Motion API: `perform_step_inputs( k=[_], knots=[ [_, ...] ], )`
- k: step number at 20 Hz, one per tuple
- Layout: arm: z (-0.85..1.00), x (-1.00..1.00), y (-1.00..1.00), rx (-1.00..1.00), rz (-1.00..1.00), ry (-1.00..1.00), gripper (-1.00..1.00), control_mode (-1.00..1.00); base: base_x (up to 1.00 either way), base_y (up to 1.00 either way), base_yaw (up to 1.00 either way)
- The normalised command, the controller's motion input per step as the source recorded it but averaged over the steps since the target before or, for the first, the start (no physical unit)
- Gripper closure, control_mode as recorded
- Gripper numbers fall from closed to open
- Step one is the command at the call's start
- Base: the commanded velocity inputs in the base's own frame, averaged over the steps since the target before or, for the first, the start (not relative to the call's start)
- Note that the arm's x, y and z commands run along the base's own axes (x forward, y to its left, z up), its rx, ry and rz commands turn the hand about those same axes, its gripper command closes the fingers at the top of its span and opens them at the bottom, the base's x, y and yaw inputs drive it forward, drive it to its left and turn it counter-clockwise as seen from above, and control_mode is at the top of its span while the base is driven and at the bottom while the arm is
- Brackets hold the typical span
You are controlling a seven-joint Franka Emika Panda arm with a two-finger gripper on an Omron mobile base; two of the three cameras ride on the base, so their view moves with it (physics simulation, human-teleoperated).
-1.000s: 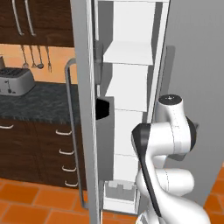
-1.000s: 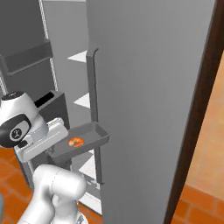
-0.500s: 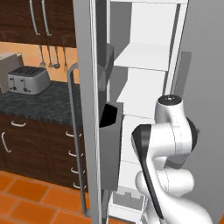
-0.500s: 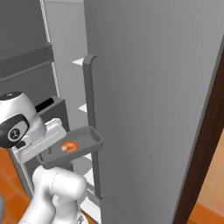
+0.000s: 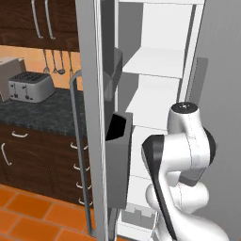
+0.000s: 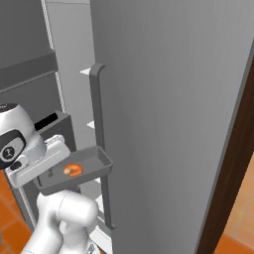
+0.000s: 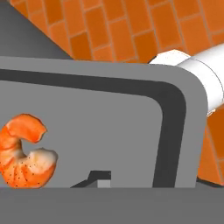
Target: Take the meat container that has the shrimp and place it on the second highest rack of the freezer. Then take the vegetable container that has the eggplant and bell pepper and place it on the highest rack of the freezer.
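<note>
The meat container (image 6: 82, 171), a shallow grey dish, carries one orange shrimp (image 6: 73, 170) and hangs level in front of the freezer. My gripper (image 6: 48, 173) is shut on its near rim, under the white hand. In the hand view the meat container (image 7: 109, 131) spreads wide, with the shrimp (image 7: 26, 151) at the left. The freezer (image 5: 160, 42) is open and shows its white interior. Its highest rack (image 5: 157, 61) lies at upper centre, with another shelf (image 5: 150, 108) below it. The vegetable container is out of view.
The open freezer door (image 5: 89, 117) stands at the left with grey bins (image 5: 117, 141) and a long handle (image 5: 77, 155). Beyond it a toaster (image 5: 30, 87) sits on a dark counter (image 5: 47, 110). A closed grey door with a bar handle (image 6: 99, 149) stands right of the dish.
Both base views have shifted, so the camera has moved closer to the freezer. The dish stays in my gripper and sits slightly lower and further left in the right base view.
</note>
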Motion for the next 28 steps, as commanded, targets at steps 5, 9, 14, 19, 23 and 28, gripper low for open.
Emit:
perform_step_inputs(
  k=[5,9,14,19,23,28],
  knots=[
    [0.16,-0.3,0.02,0.0,0.12,-0.32,1.0,-1.0,0.0,0.0,0.0],
    [0.02,-0.93,0.15,0.0,0.12,-0.38,1.0,-1.0,0.0,0.0,0.0],
    [0.0,-0.84,0.22,0.0,0.19,-0.26,1.0,-1.0,0.0,0.0,0.0],
    [0.04,0.09,0.06,-0.01,0.36,-0.17,1.0,-1.0,0.0,0.0,0.0],
    [0.0,0.54,0.03,-0.02,0.42,-0.04,1.0,-1.0,0.0,0.0,0.0],
    [-0.16,0.84,0.0,-0.1,0.19,-0.05,1.0,-1.0,0.0,0.0,0.0]
  ],
)
